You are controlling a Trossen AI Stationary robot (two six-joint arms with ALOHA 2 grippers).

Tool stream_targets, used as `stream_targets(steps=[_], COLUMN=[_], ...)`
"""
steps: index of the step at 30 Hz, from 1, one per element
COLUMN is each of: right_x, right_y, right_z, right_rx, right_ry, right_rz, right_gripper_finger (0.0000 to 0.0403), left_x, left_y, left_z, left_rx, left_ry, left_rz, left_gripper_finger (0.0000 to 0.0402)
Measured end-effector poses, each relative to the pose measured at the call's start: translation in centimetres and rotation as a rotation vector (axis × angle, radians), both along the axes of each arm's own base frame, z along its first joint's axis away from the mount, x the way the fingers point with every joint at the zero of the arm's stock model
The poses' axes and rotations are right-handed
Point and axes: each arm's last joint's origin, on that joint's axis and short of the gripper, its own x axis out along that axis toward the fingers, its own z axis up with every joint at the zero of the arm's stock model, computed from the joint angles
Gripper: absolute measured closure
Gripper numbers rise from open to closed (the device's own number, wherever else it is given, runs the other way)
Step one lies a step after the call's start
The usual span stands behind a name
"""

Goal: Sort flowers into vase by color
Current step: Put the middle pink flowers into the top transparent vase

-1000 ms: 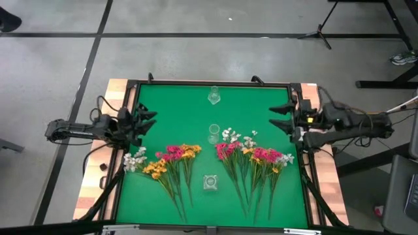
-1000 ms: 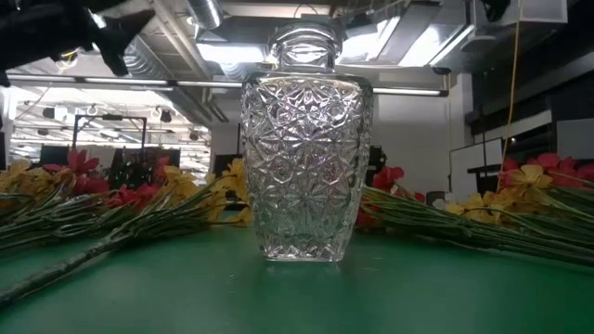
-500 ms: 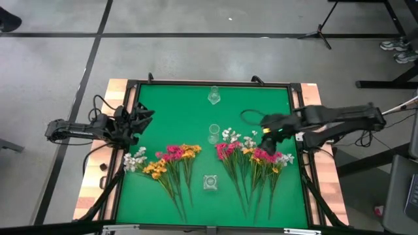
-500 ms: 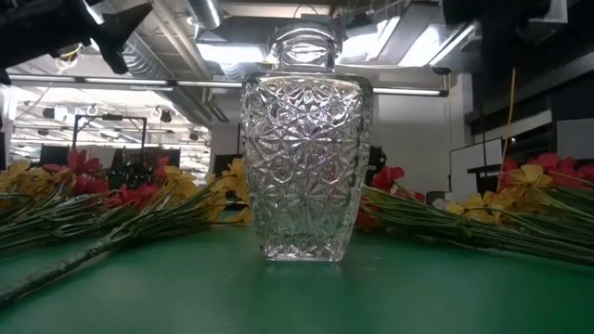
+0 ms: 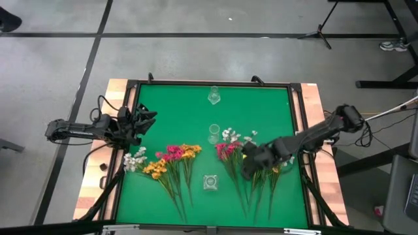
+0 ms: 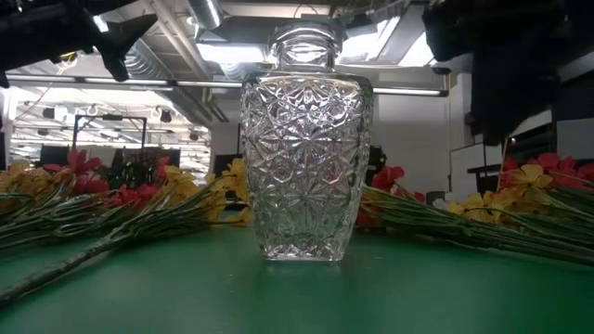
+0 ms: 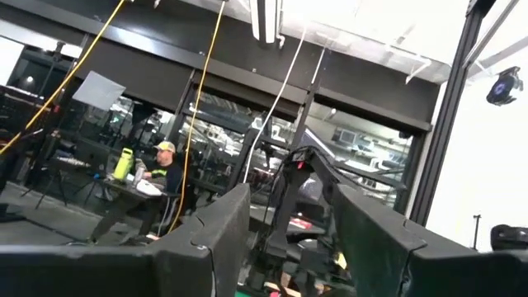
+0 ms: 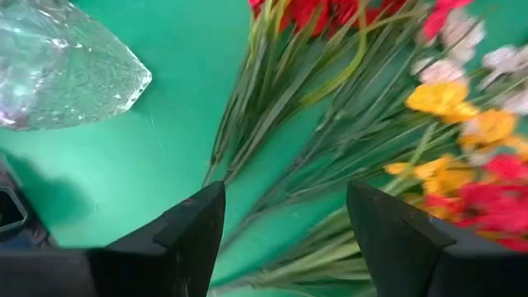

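Observation:
Two bunches of flowers lie flat on the green mat: a left bunch [image 5: 166, 162] and a right bunch [image 5: 255, 160], with magenta, white and yellow-orange blossoms and green stems. Three clear glass vases stand on the mat: far [image 5: 213, 96], middle [image 5: 213, 134], near [image 5: 209, 182]. My right gripper [image 5: 251, 163] is open, low over the right bunch; its wrist view shows stems [image 8: 272, 132] between and beyond its fingers and the near vase [image 8: 58, 70]. My left gripper [image 5: 145, 121] is open at the mat's left edge, above the table.
The mat [image 5: 176, 111] has a dark raised frame around it. Bare mat lies at the far part, around the far vase. A person sits at a desk in the room behind, seen in the left wrist view [image 7: 165, 177].
My right gripper has swung from the mat's right edge toward the table's left and near edge, down over the right bunch of flowers. It stays open. The flowers and vases have not moved.

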Motion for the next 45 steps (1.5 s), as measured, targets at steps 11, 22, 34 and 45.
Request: stream_targets(steps=[11,22,34,45], right_x=[0.7,1.4,2.5,4.7], right_y=[6.2,6.6,4.9,3.4], right_z=[-2.9,-4.0,-5.2,-4.6], right_rx=[0.011,0.082,0.037,0.12], right_ry=[-0.142,-0.105,-0.05,0.059], right_rz=[0.059,0.097,0.063,0.134], right_gripper_finger=[0.015,0.015,0.0081,0.0079], left_x=[0.2,0.2,0.3,0.5], left_y=[0.0,0.0,0.0,0.0], left_z=[-0.3,-0.5,-0.8,-1.1], left_rx=[-0.001,0.0,0.001,0.003], left_ry=[0.04,0.06,0.088,0.125], left_rz=[0.001,0.001,0.001,-0.003], left_gripper_finger=[0.023,0.023,0.023,0.023])
